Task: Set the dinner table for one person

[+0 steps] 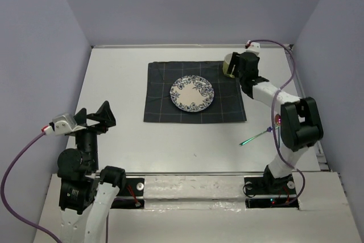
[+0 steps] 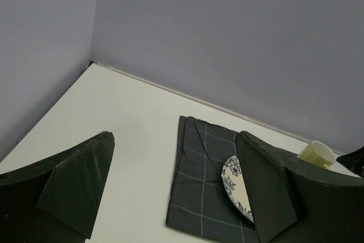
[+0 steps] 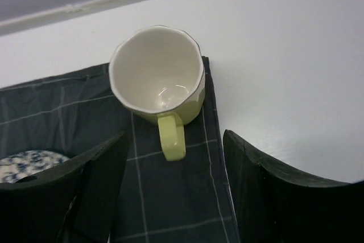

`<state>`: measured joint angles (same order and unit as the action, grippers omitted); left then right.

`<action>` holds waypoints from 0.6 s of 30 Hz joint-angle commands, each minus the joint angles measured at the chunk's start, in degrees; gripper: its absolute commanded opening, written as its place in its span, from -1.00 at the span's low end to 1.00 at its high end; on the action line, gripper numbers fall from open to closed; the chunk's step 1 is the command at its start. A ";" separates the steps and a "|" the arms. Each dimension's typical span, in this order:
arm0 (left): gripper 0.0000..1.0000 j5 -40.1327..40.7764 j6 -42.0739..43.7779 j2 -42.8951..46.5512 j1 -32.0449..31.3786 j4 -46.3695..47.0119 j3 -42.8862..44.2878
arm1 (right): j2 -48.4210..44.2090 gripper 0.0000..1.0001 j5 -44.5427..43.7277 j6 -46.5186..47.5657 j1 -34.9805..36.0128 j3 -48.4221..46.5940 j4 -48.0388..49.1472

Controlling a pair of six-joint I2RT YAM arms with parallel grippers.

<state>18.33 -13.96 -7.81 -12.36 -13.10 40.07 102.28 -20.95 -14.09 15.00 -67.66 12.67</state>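
At about eight o'clock on the top view, the left gripper (image 1: 96, 115) hangs over the near-left part of the dinner table (image 1: 119, 78), a large flat matte white rectangular tabletop that fills the floor of the enclosure. Its dark fingers are spread wide with nothing between them, as the left wrist view confirms (image 2: 174, 140). The table looks rigid and fixed, so it is a thing to set items on, not to take hold of. Its smooth face would probably let crockery slide if nudged. Toward twelve o'clock lies a dark grey checked cloth (image 1: 159, 95), soft and flat, with slight wrinkles at its far edge. At its middle sits a round plate with a blue-and-white flower pattern (image 1: 192, 93). On the cloth's one o'clock corner stands a pale yellow-green faceted mug (image 3: 156, 78), upright and empty. It looks like glazed ceramic, so likely light, hard, slippery and chippable, and best pinched across the wall at the rim or by its handle. The right gripper (image 3: 174, 140) hovers just above it, fingers parted, the handle pointing into the gap but touching neither pad. At four o'clock a thin green stick-like thing (image 1: 253, 138) lies on the white surface; what it is cannot be told. Plain lavender-grey walls (image 1: 193, 4) close in the left, far and right sides.
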 commanded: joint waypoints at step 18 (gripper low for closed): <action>0.98 5.49 1.04 14.31 -12.68 1.24 -0.26 | -52.71 -0.23 -1.10 -33.46 -2.61 28.37 -52.21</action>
<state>21.08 -13.74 -0.45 -22.94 -13.15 39.75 51.29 -21.52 -43.46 13.74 -37.58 -28.64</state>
